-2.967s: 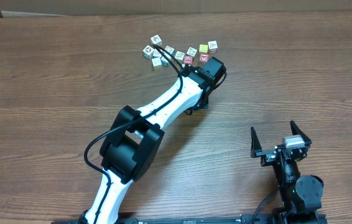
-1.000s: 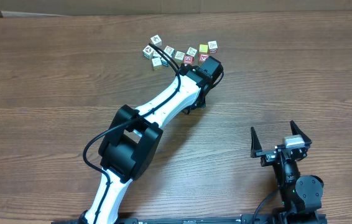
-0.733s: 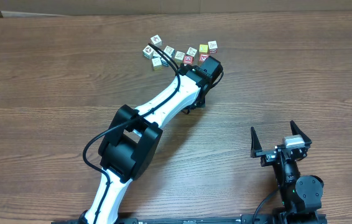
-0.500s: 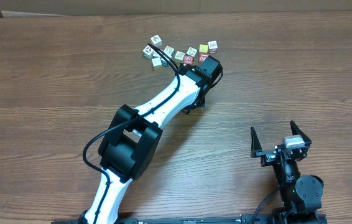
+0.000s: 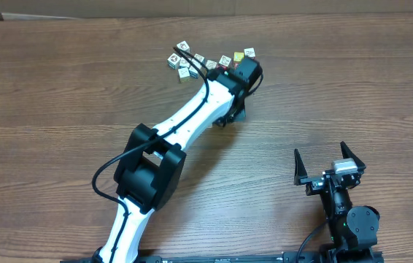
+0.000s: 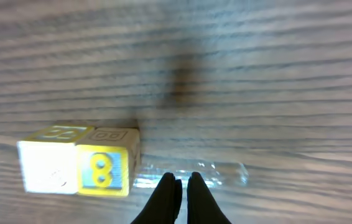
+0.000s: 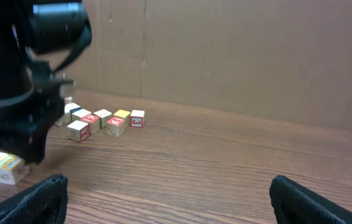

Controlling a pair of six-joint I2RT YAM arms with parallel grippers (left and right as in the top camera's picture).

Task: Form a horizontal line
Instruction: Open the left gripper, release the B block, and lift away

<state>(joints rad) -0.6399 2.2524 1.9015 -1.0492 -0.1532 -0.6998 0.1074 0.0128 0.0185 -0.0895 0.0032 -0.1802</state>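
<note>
Fingers (image 6: pixel 168 199) pressed together and empty, the left gripper (image 6: pixel 181 179) has just slid farther away, now just beside the short row of small white and yellow picture cubes (image 6: pixel 79 167) lying nearer than the loose cubes (image 5: pixel 225 60), likely nudging it straight.

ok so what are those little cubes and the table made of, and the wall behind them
The little cubes look like wood with printed faces: crisp edges, matte colour panels, pale bare tops; plastic can't be ruled out. The table shows brown grain with a dull sheen, likely laminate or veneer. The wall behind looks like matte tan cardboard, with a vertical seam.
</note>
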